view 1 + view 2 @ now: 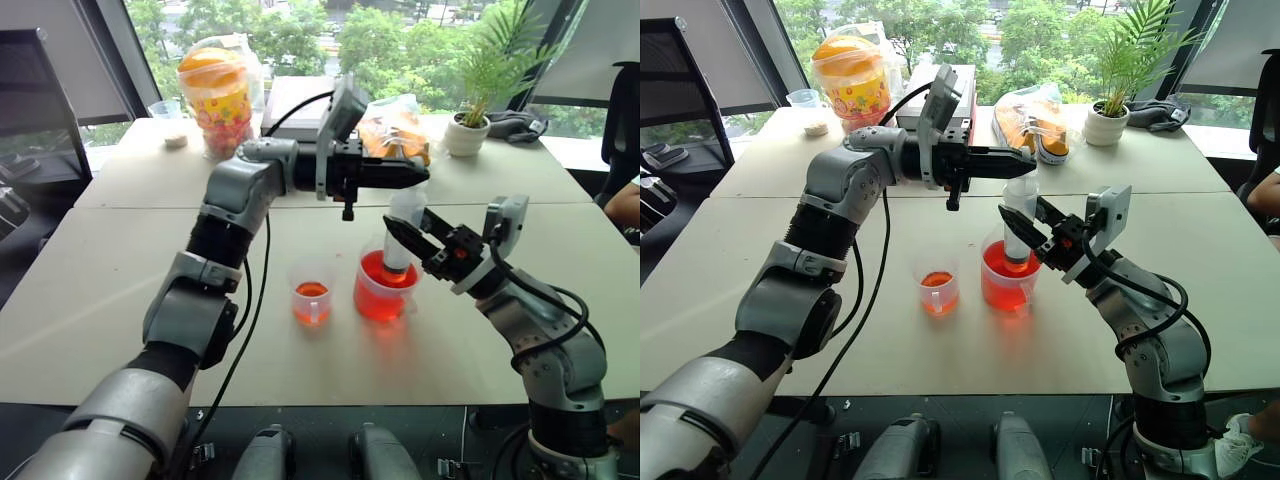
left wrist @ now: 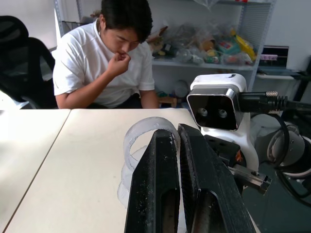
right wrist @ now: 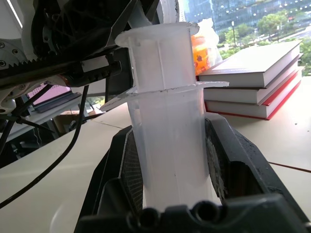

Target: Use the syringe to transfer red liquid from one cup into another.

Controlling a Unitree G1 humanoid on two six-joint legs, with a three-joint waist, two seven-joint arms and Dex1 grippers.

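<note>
The syringe stands upright with its tip down in the larger cup, which holds red liquid. My right gripper is shut on the syringe's clear barrel, below its flange. My left gripper reaches in level from the left, shut, its fingertips closed on the rim of the white plunger's top. The smaller cup stands just left of the larger one, with a little red liquid at its bottom.
At the back of the table are a snack jar, stacked books, an orange snack bag, a potted plant and a small clear cup. A person sits by the table on the right.
</note>
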